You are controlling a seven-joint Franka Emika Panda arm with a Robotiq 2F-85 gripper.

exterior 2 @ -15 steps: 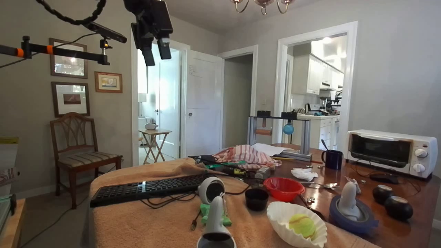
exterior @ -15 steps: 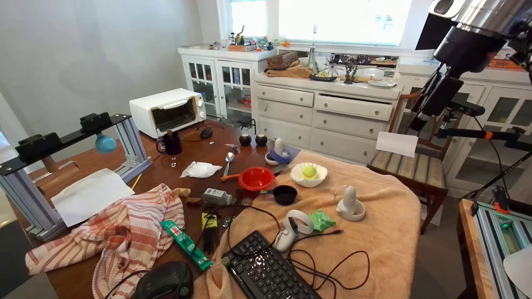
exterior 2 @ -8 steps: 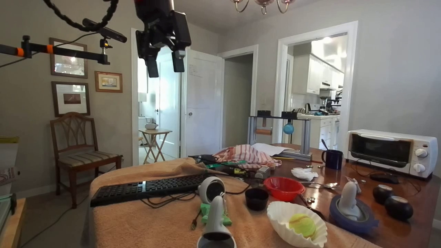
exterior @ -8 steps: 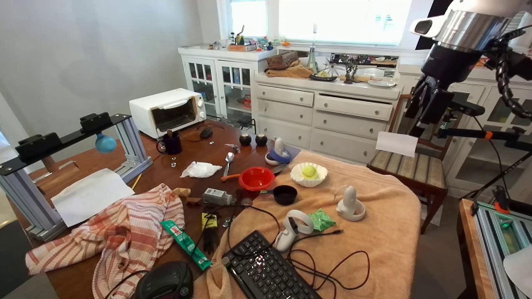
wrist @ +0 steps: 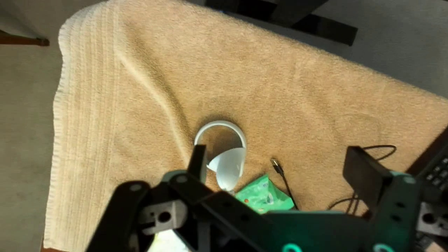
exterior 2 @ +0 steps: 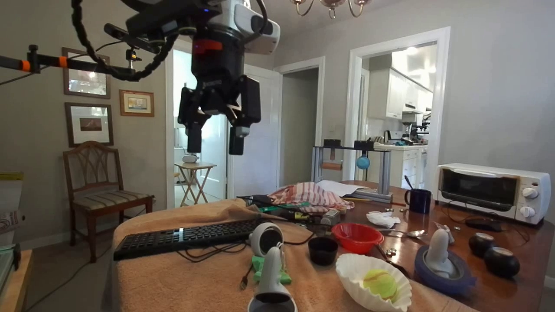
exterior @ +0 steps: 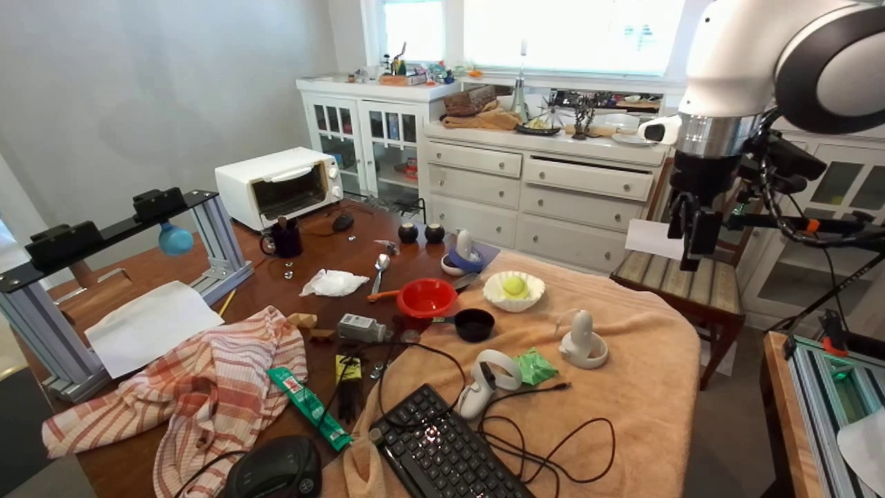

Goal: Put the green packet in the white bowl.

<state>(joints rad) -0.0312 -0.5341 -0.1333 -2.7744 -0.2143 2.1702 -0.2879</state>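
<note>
- A tan towel (exterior: 643,373) covers part of a dark wooden desk (exterior: 325,256) below the tool (exterior 2: 215,147), in a room brightened by a window (exterior: 574,34).
- Beyond the tool in an exterior view stand a white sideboard (exterior: 477,187) and a chair (exterior: 664,287) with a striped seat; right of the tool, in an exterior view, sits a toaster oven (exterior 2: 490,195).
- The arm (exterior: 733,66) enters from the upper right in an exterior view, wrist upright, with the tool pointing straight down, well above the towel.
- The tool is released: its two fingers (exterior 2: 236,143) stand wide apart.
- The green packet (wrist: 260,196) lies on the towel, lower than the tool, and shows between the fingers in the wrist view, just beside a white controller (wrist: 229,169) and a cable plug (wrist: 278,168).
- In that view one corner of the packet points away from the tool's body, toward the plug, and a second points toward the finger at right. The tool's body hides the near edge, so the long axis cannot be told.
- The white bowl (exterior 2: 353,275), its rim fluted and a yellow-green ball (exterior 2: 380,284) inside, sits at the towel's edge, below and to the right of the tool in an exterior view, apart from the packet.
</note>
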